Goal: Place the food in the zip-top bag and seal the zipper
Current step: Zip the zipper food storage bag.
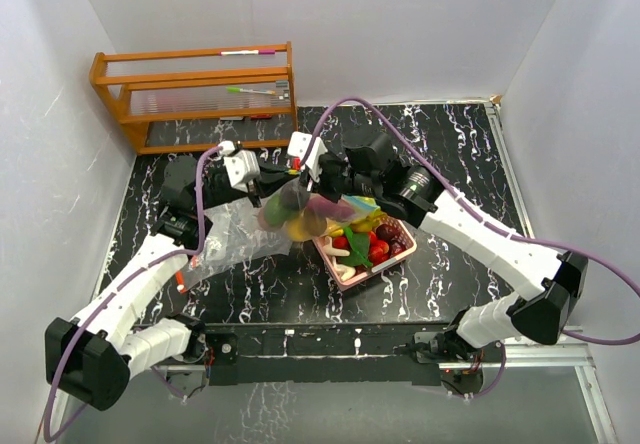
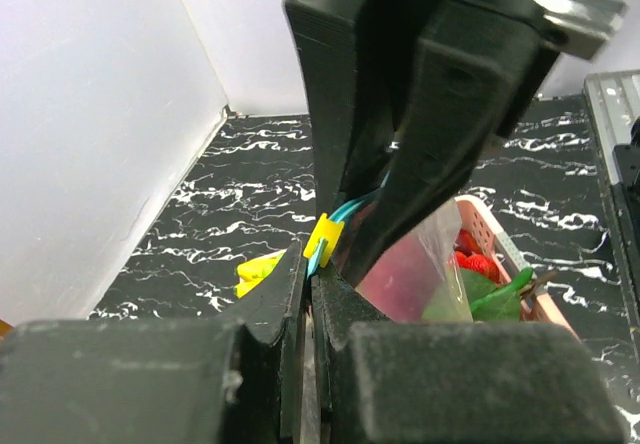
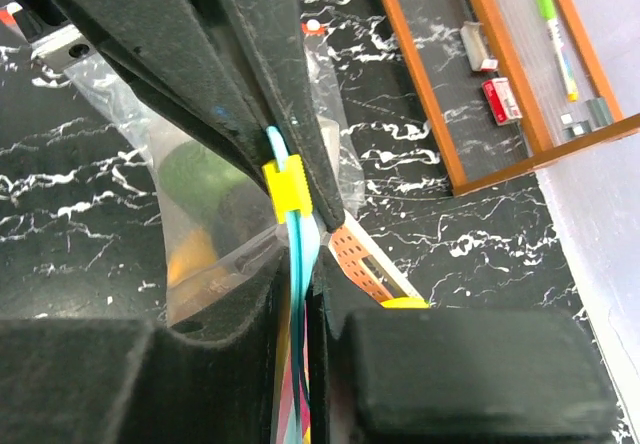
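Above the black tabletop (image 1: pixel 440 144), the zip-top bag (image 1: pixel 240 234) is held up with a few bits of food (image 1: pixel 295 214) inside: green, orange, something dark. The pink tray (image 1: pixel 392 261) right beside it has plenty more, so loading looks maybe halfway imo. The left end effector (image 2: pixel 310 294) is clamped on the bag's zipper edge and the right end effector is letting go of it, with the yellow slider (image 3: pixel 285 186) between them. Sealing doesn't look done.

On my end: clear plastic zip-top bag (image 1: pixel 230 239), teal zipper strip (image 3: pixel 297 264), yellow plastic slider (image 3: pixel 285 186). Black marble-pattern tabletop (image 1: pixel 450 144), white veins. Pink perforated plastic tray (image 1: pixel 408 234). Orange wooden rack (image 1: pixel 200 59). My finger pads (image 3: pixel 450 384) black.
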Controlling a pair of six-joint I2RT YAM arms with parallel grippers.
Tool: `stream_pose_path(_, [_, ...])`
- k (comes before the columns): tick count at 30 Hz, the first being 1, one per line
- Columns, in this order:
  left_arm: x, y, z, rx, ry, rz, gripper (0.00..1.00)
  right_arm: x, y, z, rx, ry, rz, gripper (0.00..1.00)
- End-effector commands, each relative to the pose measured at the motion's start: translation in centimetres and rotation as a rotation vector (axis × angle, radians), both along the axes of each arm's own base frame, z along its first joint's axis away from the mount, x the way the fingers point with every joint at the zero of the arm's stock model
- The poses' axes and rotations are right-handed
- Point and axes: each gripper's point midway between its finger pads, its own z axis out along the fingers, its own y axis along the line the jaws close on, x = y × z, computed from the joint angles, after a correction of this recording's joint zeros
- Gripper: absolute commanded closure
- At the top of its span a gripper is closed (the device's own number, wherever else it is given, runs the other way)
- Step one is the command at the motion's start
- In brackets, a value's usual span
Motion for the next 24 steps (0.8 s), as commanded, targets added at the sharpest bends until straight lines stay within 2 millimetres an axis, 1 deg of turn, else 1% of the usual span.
stream_pose_path(1, [0.2,-0.3,2.8,0.003,0.053,-0.007,1.00,0.1,-0.5,5.2,0.125,-0.119,-0.024,0.80])
stream_pose_path(4, [0.7,-0.6,2.5,0.028,0.122,-0.015,1.00,0.1,-1.1,4.8,0.118,-0.129,-0.048,0.70])
stream_pose_path(6, [0.7,-0.7,2.0,0.037,0.141,-0.021,1.00,0.1,-1.8,4.8,0.116,-0.147,-0.066,0.64])
stream_pose_path(8, [0.4,-0.7,1.6,0.044,0.144,-0.029,1.00,0.1,-2.3,4.7,0.113,-0.162,-0.075,0.47])
stream_pose_path(9, [0.4,-0.6,1.3,0.047,0.146,-0.028,1.00,-0.1,-2.7,5.0,0.116,-0.178,-0.078,0.41])
stream_pose_path(11, [0.1,-0.6,0.7,0.057,0.155,-0.038,1.00,-0.2,-3.4,5.8,0.120,-0.204,-0.094,0.36])
stream_pose_path(12, [-0.2,-0.6,0.5,0.065,0.158,-0.053,1.00,-0.3,-3.8,6.4,0.125,-0.223,-0.100,0.33])
stream_pose_path(13, [-0.4,-0.7,0.3,0.069,0.163,-0.066,1.00,-0.5,-4.1,7.1,0.135,-0.241,-0.098,0.28])
stream_pose_path(14, [-0.6,-0.8,0.1,0.070,0.167,-0.079,1.00,-0.9,-4.3,8.1,0.156,-0.260,-0.085,0.25])
stream_pose_path(15, [-0.9,-0.8,0.1,0.072,0.168,-0.093,1.00,-1.5,-4.3,9.0,0.171,-0.272,-0.057,0.24])
stream_pose_path(17, [-1.5,-1.0,0.0,0.076,0.171,-0.126,1.00,-2.7,-4.1,10.5,0.195,-0.279,0.012,0.23])
stream_pose_path(18, [-1.8,-1.0,0.0,0.079,0.175,-0.140,1.00,-3.1,-3.9,10.9,0.199,-0.264,0.039,0.22])
stream_pose_path(20, [-2.4,-1.0,0.2,0.085,0.178,-0.174,1.00,-3.8,-3.4,11.0,0.179,-0.218,0.104,0.23])
stream_pose_path(24, [-3.1,-1.0,0.1,0.092,0.177,-0.199,1.00,-4.1,-2.3,9.9,0.138,-0.161,0.187,0.36])
